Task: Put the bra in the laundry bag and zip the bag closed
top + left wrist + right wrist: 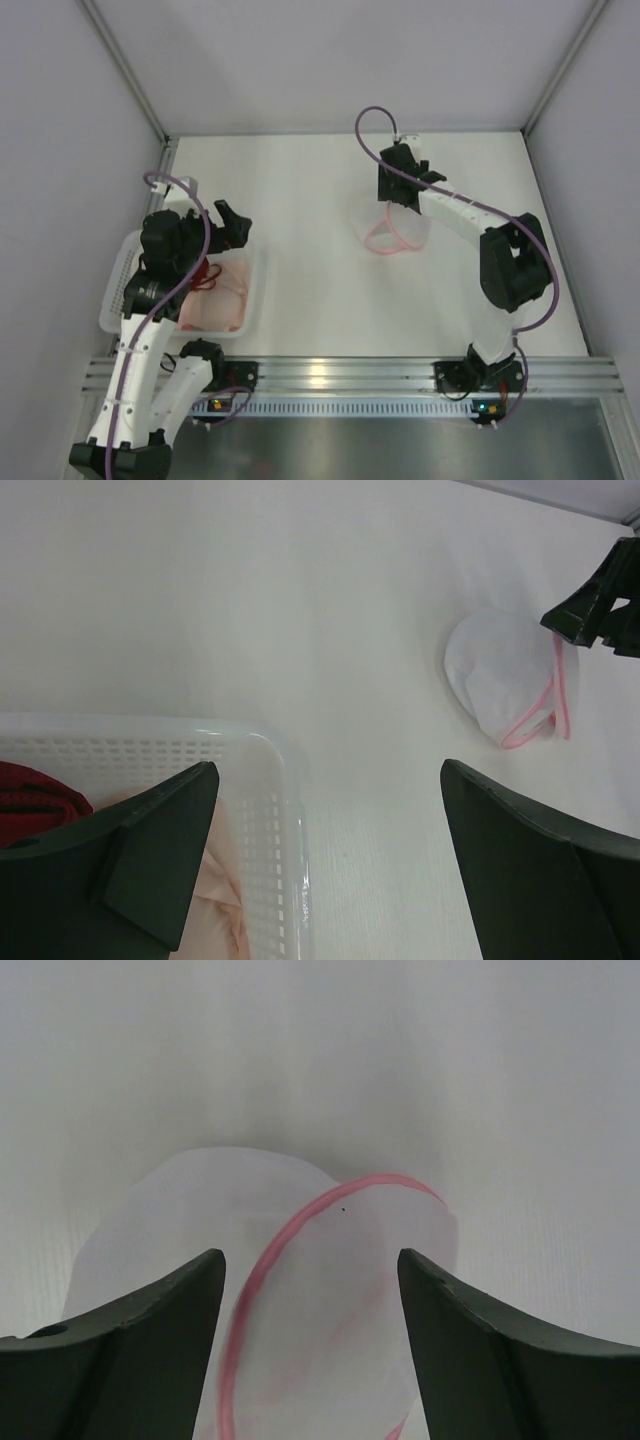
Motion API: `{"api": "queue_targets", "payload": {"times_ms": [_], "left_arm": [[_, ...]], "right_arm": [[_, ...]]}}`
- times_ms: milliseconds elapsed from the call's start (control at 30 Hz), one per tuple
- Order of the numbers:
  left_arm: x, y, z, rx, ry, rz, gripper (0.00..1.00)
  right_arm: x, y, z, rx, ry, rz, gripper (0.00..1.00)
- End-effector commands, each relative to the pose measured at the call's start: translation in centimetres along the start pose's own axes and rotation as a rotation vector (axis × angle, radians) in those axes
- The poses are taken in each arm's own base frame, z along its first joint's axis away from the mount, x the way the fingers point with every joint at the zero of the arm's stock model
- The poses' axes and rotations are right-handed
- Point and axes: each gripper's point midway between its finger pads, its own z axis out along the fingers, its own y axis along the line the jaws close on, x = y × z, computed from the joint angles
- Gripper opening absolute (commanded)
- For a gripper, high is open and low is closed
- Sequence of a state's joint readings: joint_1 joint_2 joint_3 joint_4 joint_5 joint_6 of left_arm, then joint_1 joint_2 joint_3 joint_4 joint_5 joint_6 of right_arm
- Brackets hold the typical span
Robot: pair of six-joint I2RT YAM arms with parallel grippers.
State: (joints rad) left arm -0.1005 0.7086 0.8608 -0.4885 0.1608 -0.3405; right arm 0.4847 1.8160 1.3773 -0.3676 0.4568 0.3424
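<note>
The laundry bag (392,232), white mesh with a pink zip rim, lies on the table right of centre. My right gripper (400,203) hangs open just over its far edge. In the right wrist view the bag (330,1300) fills the gap between the open fingers (150,1340), its pink rim curving up, and nothing is gripped. The pale pink bra (215,305) lies in the white basket (118,290) at the left. My left gripper (236,224) is open and empty above the basket's far right corner. The left wrist view shows the bra (215,890) and the bag (500,675).
A dark red bra (205,275) lies in the basket beside the pale one and also shows in the left wrist view (35,795). The basket rim (285,780) sits under the left fingers. Grey walls close in the table at the left, back and right.
</note>
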Motion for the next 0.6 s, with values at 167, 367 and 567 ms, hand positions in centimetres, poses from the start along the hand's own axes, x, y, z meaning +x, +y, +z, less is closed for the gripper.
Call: {"api": "queue_targets", "payload": {"times_ms": [167, 367, 567], "left_arm": [[-1.5, -0.8, -0.3, 0.036, -0.063, 0.018, 0.99], [-1.5, -1.1, -0.4, 0.050, -0.064, 0.004, 0.99], [-1.7, -4.4, 0.0, 0.216, -0.014, -0.022, 0.99]], "right_arm": [[-0.4, 1.2, -0.4, -0.039, -0.034, 0.007, 0.35], [-1.4, -0.9, -2.6, 0.025, -0.060, 0.016, 0.00], [-2.3, -3.3, -7.1, 0.010, -0.134, 0.072, 0.00]]}}
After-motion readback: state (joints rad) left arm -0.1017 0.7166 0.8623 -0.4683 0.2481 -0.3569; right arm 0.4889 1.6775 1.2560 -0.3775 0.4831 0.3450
